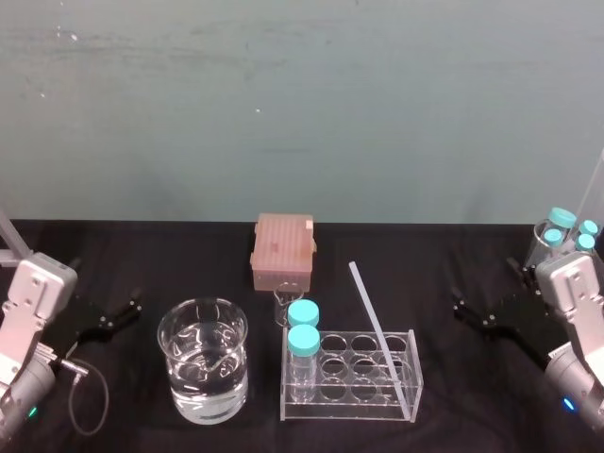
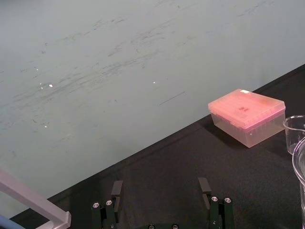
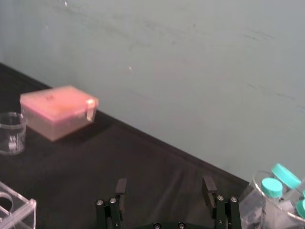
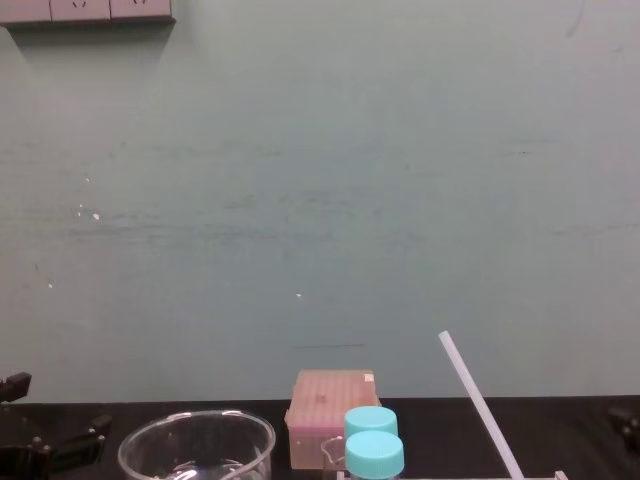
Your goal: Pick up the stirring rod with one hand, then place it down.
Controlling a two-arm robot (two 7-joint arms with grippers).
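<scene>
The rod [image 1: 381, 335] is leaning in the rack [image 1: 359, 401], its long axis rising from the front right corner back and leftward. The right gripper [image 1: 462, 310] is nearer and moving, jaws spread (the left gripper [image 1: 127, 310], equally spread, is sitting beyond the beaker [image 1: 170, 330]).

In the chest view, the bottom edge cuts off the stirring rod [image 4: 478, 400], so its low end can't be seen. The same edge cuts off the big beaker of water [image 4: 140, 458] and the two blue-capped bottles [image 4: 375, 452]. The bottles hide part of the pink box [image 4: 315, 410].

In the head view, the bottles hide part of a small beaker [image 1: 281, 302]. The right arm [image 1: 578, 293] hides part of a jar of blue-capped tubes [image 1: 552, 231].

In the right wrist view, the clear rack [image 3: 19, 210] is cut off at the corner.
</scene>
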